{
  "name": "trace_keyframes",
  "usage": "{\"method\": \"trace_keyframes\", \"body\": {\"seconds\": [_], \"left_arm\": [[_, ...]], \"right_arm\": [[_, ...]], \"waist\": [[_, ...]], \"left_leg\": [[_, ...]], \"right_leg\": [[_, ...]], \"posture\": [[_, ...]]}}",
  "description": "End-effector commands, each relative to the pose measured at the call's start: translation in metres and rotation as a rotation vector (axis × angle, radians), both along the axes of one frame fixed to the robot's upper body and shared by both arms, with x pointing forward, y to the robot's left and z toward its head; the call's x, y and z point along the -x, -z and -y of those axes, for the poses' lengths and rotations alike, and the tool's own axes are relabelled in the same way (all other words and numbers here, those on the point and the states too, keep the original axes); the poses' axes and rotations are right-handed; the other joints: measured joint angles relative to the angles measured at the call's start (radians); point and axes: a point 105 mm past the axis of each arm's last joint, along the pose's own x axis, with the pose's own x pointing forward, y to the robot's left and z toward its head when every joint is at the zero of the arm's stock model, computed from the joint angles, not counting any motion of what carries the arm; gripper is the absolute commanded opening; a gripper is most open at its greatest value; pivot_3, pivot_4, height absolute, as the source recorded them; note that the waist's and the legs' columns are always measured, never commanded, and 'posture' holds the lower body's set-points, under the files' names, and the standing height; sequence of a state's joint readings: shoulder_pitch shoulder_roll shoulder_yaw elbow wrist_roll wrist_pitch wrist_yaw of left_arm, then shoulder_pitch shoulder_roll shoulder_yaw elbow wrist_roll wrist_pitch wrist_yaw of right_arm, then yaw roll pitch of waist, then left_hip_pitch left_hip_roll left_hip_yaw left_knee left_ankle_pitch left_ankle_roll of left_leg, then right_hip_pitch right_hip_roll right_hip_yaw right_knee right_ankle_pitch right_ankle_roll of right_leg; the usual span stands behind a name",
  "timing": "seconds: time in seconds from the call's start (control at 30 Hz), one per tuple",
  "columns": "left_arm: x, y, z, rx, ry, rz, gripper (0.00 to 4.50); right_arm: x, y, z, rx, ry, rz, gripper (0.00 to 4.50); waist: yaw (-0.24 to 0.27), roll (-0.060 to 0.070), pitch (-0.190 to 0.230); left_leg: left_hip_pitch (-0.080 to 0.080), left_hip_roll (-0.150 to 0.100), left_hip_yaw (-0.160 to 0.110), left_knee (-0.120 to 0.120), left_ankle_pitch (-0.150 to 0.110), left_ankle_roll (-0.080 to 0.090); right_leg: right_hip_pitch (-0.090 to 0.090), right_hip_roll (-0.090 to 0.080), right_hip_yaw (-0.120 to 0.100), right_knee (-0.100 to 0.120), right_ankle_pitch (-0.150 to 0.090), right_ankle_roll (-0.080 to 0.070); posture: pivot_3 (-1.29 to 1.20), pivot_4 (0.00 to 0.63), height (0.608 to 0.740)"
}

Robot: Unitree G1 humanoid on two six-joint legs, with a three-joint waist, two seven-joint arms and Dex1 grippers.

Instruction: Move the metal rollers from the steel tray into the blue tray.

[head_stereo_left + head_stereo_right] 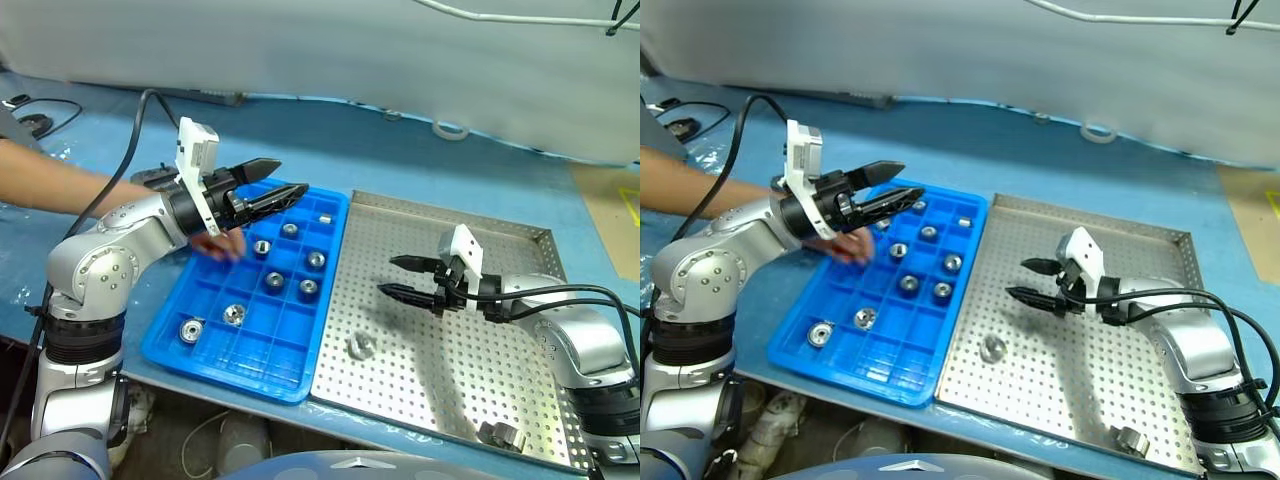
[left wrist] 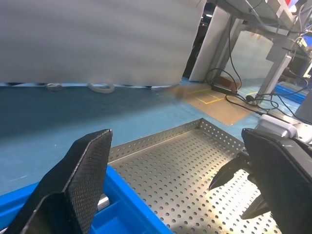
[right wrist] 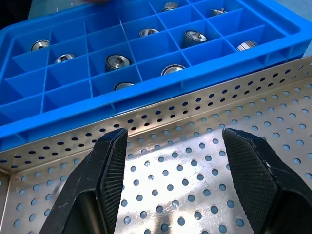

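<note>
The blue tray (image 1: 228, 368) holds several metal rollers (image 1: 274, 280), each in its own compartment. To its right, edge to edge, lies the perforated steel tray (image 1: 440, 370). One roller (image 1: 361, 347) rests near that tray's left side and another (image 1: 500, 435) at its front edge. My left gripper (image 1: 288, 177) hovers open and empty above the blue tray's far left corner. My right gripper (image 1: 387, 276) is open and empty just above the steel tray's middle, pointing toward the blue tray. In the right wrist view its fingers (image 3: 109, 161) straddle bare perforated floor, with the blue tray (image 3: 73, 122) beyond them.
A person's hand (image 1: 216, 243) and forearm (image 1: 50, 185) reach in from the left, fingers at the blue tray's left rim under my left gripper. A white sheet (image 1: 330, 50) lies along the back and a white ring (image 1: 450, 130) lies by it. Cardboard (image 1: 610, 205) lies far right.
</note>
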State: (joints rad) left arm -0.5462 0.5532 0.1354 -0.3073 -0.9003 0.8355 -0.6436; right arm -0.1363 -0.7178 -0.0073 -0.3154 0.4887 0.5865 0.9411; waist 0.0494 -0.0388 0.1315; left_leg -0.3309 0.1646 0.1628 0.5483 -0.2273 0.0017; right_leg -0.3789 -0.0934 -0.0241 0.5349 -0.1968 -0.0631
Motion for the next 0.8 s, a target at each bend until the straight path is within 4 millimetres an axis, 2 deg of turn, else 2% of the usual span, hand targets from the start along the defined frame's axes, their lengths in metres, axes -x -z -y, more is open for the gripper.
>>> {"method": "trace_keyframes", "body": {"seconds": [0.03,0.1,0.2,0.3,0.4,0.57,0.8], "left_arm": [[-0.001,-0.009,0.003,-0.009,0.014,0.056,4.5],[-0.003,-0.011,0.003,-0.001,0.011,0.06,4.5],[-0.004,-0.011,0.004,0.01,0.016,0.048,4.5],[0.001,-0.005,0.009,-0.008,0.051,0.043,4.5],[0.003,-0.003,0.013,-0.004,0.049,0.049,4.5],[0.009,0.007,0.019,0.013,0.053,0.016,4.5],[0.013,0.027,0.01,-0.05,-0.01,-0.034,4.5]], "right_arm": [[0.01,-0.006,-0.007,0.01,-0.054,0.028,3.25],[0.011,-0.004,-0.002,0.025,-0.049,0.019,3.25],[0.01,0.001,0.018,0.071,-0.004,0.0,3.25],[0.023,0.009,0.032,0.171,-0.032,-0.035,3.25],[0.044,0.013,0.038,0.222,-0.094,-0.099,3.25],[0.093,0.037,0.017,0.298,-0.289,-0.211,3.25],[0.116,0.048,-0.002,0.285,-0.426,-0.247,3.25]], "waist": [[-0.004,0.0,0.0],[-0.008,0.0,0.0],[-0.007,0.0,0.0],[-0.004,0.0,0.0],[-0.007,0.001,0.0],[-0.008,0.001,0.0],[-0.008,0.001,0.0]], "left_leg": [[0.0,0.0,0.0,0.0,0.0,0.0],[0.0,0.0,0.0,0.0,0.0,0.0],[0.0,0.0,0.0,0.0,0.0,0.0],[0.0,0.0,0.0,0.0,0.0,0.001],[0.0,0.0,0.0,0.0,-0.001,0.001],[0.0,0.001,0.0,0.0,-0.003,0.005],[0.003,0.001,0.0,-0.001,-0.005,0.002]], "right_leg": [[0.0,0.0,0.0,0.0,0.0,0.0],[0.0,0.0,0.0,0.0,0.0,0.0],[0.0,0.0,0.0,0.0,0.0,0.0],[0.001,0.0,0.0,-0.001,0.0,0.0],[0.002,0.0,0.0,-0.002,0.0,0.0],[0.006,0.0,0.0,-0.005,0.0,0.0],[0.01,0.0,-0.001,-0.01,-0.001,0.001]], "posture": [[-0.09,0.15,0.74],[-0.09,0.15,0.74],[-0.1,0.15,0.74],[-0.1,0.15,0.74],[-0.1,0.15,0.74],[-0.1,0.15,0.74],[-0.07,0.15,0.74]]}}
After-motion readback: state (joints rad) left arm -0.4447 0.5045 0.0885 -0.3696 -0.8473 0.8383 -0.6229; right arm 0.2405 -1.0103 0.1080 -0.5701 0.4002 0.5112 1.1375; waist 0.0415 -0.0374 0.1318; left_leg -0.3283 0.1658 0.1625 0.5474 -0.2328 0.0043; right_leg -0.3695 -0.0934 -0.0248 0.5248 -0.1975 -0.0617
